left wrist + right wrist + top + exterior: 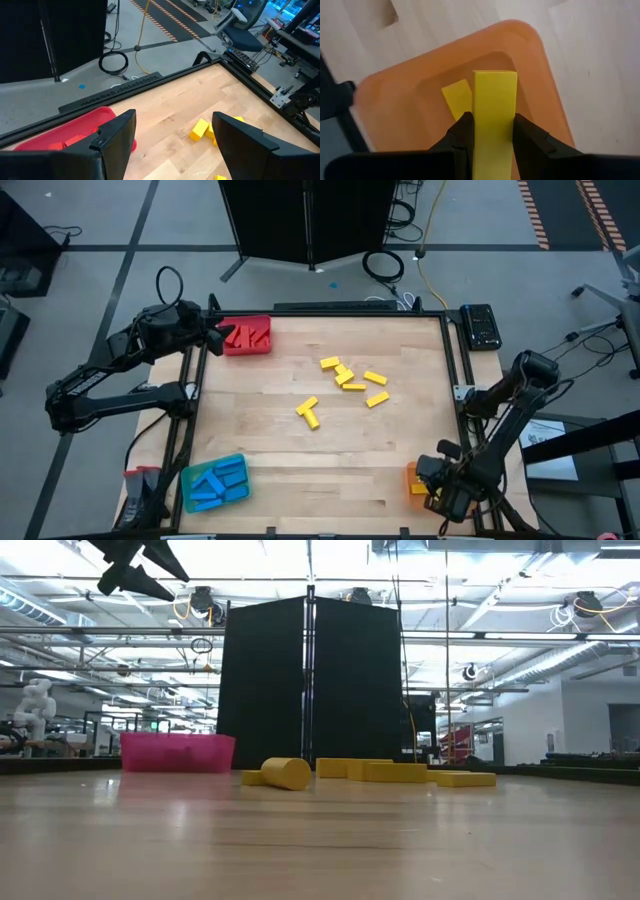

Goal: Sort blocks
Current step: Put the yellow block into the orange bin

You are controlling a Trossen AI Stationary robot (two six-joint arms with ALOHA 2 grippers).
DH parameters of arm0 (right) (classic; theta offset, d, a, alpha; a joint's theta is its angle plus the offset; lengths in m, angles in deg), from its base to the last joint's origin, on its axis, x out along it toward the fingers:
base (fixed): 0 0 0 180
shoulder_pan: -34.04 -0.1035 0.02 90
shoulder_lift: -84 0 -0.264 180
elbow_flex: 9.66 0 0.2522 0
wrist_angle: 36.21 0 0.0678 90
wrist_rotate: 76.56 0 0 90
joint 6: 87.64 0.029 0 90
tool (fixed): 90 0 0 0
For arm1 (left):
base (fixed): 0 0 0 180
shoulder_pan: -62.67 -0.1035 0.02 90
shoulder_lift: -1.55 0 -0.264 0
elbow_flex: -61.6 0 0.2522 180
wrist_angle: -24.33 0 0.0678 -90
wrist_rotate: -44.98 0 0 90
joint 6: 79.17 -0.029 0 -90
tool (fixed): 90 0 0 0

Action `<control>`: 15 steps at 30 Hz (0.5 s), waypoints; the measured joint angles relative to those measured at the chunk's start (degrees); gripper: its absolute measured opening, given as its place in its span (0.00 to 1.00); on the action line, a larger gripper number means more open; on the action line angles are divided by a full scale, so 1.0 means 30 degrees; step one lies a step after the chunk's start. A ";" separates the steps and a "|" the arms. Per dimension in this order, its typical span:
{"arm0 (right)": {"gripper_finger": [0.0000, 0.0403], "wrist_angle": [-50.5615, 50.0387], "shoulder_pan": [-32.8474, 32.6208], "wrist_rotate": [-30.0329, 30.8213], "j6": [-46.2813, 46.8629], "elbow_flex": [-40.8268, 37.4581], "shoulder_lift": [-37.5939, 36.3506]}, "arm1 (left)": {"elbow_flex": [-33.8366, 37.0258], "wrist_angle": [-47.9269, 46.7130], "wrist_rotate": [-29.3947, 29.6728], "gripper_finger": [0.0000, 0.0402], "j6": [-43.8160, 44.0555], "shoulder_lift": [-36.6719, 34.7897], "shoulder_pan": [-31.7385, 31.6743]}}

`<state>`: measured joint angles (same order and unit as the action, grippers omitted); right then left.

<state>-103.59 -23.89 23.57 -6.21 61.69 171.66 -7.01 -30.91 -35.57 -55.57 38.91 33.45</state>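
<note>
Several yellow blocks (pixel 345 385) lie loose on the middle of the wooden table. My right gripper (pixel 492 120) is at the near right corner (pixel 428 480), above the orange tray (pixel 540 100), shut on one yellow block (pixel 494 100). Another yellow block (pixel 456 97) lies flat in that tray. My left gripper (pixel 172 125) hangs open at the far left (pixel 218 336), over the edge of the red tray (pixel 247 336), which holds red blocks (pixel 70 142). Nothing is between its fingers. Blue blocks (pixel 215 480) fill the blue tray (pixel 186 480). My right gripper pinches the yellow block by its two long sides (pixel 479 130) between its two fingers (pixel 462 127). The fingers come from above, pointing down. The block's free end (pixel 494 77) reaches past the fingertips, over the orange tray's hollow, lifted clear of the table.
A black frame (pixel 455 350) runs round the table, with a dark device (pixel 481 325) at its far right corner. In the low view the yellow blocks (pixel 400 772) and the red tray (pixel 178 752) stand far off across bare wood. Bare tabletop (pixel 330 470) lies between the blue and orange trays.
</note>
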 joint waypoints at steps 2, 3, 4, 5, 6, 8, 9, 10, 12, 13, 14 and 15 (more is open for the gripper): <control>0.20 0.0034 0.0007 0.0011 -0.0002 0.0000 0.0365 | 0.0000 0.0000 0.0000 0.67 -0.0007 0.0000 -0.0005; 0.20 0.0026 0.0017 0.0000 -0.0002 -0.0002 0.0485 | 0.0000 -0.0007 0.0007 0.67 -0.0007 0.0000 -0.0001; 0.20 -0.0069 0.0022 0.0009 -0.0002 0.0000 0.0588 | 0.0000 0.0000 0.0007 0.67 -0.0032 0.0000 0.0002; 0.20 -0.0232 0.0022 0.0007 0.0005 0.0000 0.0695 | 0.0000 0.0000 0.0007 0.67 -0.0076 0.0000 -0.0005; 0.20 -0.0523 0.0015 0.0007 -0.0002 0.0000 0.0795 | 0.0000 0.0000 0.0007 0.67 -0.0142 0.0000 0.0002; 0.24 -0.1118 0.0022 0.0012 0.0005 -0.0007 0.0959 | 0.0000 -0.0004 0.0011 0.67 -0.0164 0.0000 -0.0005; 0.27 -0.1317 0.0022 0.0011 0.0107 -0.0007 0.0997 | 0.0000 0.0004 0.0011 0.67 -0.0175 0.0000 -0.0005; 0.31 -0.1504 0.0022 0.0012 0.0247 -0.0007 0.1007 | 0.0000 0.0000 0.0012 0.67 -0.0175 0.0000 -0.0005; 0.39 -0.1652 0.0022 0.0025 0.0545 -0.0007 0.1012 | 0.0000 0.0000 0.0015 0.67 -0.0182 0.0000 0.0002; 0.41 -0.1609 0.0022 0.0040 0.0649 -0.0007 0.0998 | 0.0000 0.0000 0.0015 0.67 -0.0178 0.0000 -0.0001; 0.43 -0.1503 0.0022 0.0051 0.0655 -0.0007 0.0977 | 0.0000 -0.0007 0.0011 0.67 -0.0178 0.0000 -0.0001; 0.45 -0.1307 0.0022 0.0053 0.0642 -0.0007 0.0956 | 0.0000 -0.0007 0.0007 0.67 -0.0182 0.0000 -0.0005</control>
<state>-107.51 -23.82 23.73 -4.29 61.67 174.52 -7.01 -30.93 -35.54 -56.12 38.91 33.43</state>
